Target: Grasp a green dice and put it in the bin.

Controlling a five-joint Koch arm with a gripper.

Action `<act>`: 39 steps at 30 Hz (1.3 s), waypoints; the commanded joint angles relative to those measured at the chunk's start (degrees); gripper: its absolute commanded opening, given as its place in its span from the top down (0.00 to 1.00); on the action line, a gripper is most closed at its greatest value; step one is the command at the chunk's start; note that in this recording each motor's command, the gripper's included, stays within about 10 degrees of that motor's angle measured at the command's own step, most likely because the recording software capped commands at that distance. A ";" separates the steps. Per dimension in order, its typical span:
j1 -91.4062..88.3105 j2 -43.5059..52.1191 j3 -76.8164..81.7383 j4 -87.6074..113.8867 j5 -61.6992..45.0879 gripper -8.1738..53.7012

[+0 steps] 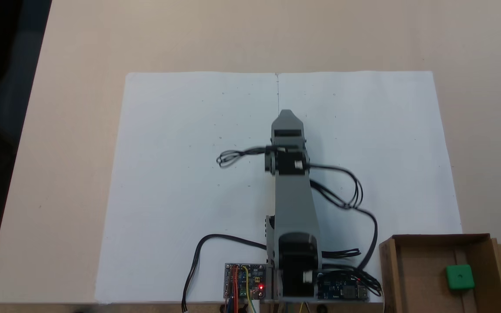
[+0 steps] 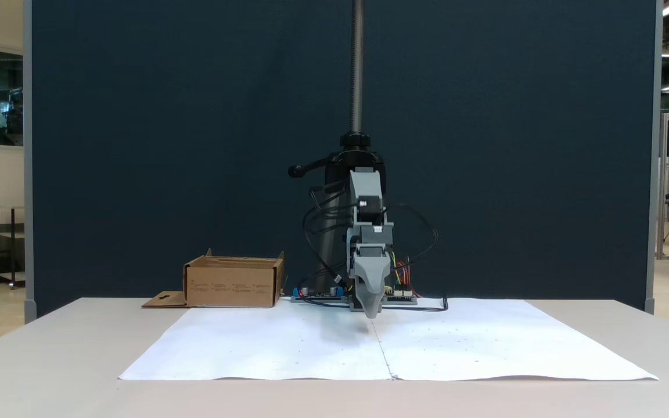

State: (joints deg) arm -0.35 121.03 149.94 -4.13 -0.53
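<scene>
Both fixed views suggest the task is all but finished. The small bright green plastic dice [image 1: 460, 277] lies on the floor of the open brown cardboard bin [image 1: 415, 278], well apart from the grey plastic gripper [image 1: 287, 114], behind it and off to the right in a fixed view from above. In a fixed view from the front, that low-walled bin [image 2: 233, 283] sits behind the gripper [image 2: 373, 313] and to its left. The gripper points down at the middle of the sheet, holding nothing, its tip just above the surface; the jaws look drawn together, though they line up from both cameras, so I cannot tell for certain. What seems left is, at most, parking the arm.

Beneath the gripper lies a broad white paper sheet [image 1: 181, 174] on a pale beige table [image 1: 68, 130]. Behind the arm stands a dark blue partition panel [image 2: 166, 145], with a lit workshop hall beyond its edges.
</scene>
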 commanded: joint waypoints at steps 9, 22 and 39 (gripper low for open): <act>2.02 10.72 10.37 -25.12 1.93 0.14; 1.32 13.97 27.86 -50.17 1.76 0.14; 2.20 14.41 29.36 -72.51 1.14 0.13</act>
State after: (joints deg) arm 0.44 128.67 175.17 -68.73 -0.53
